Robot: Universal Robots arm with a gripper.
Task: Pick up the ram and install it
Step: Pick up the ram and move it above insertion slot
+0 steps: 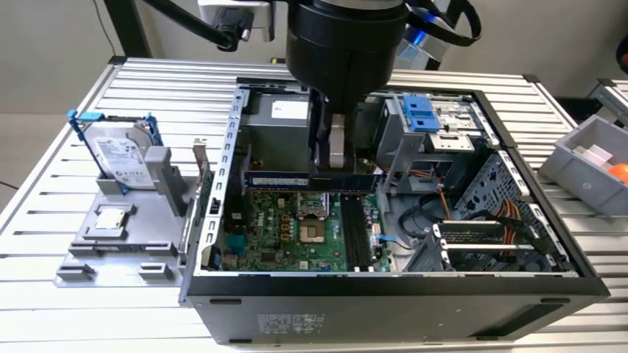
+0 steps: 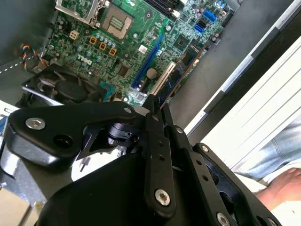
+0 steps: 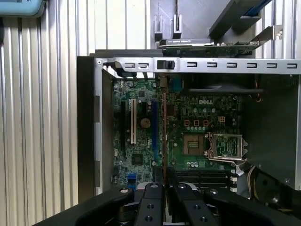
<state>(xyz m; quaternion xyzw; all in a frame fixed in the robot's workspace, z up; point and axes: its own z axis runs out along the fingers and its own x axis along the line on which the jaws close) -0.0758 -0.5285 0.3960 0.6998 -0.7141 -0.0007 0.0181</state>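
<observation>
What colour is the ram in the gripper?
The ram is dark blue-green with dark chips, held in the gripper; clearest in the exterior view.

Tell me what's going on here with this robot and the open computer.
A robot arm holds the ram, jaws shut on it, above the motherboard inside the open computer case. The stick is not in a slot yet. A hard drive and a processor chip sit on a grey holder outside the case, at the exterior view's left.
</observation>
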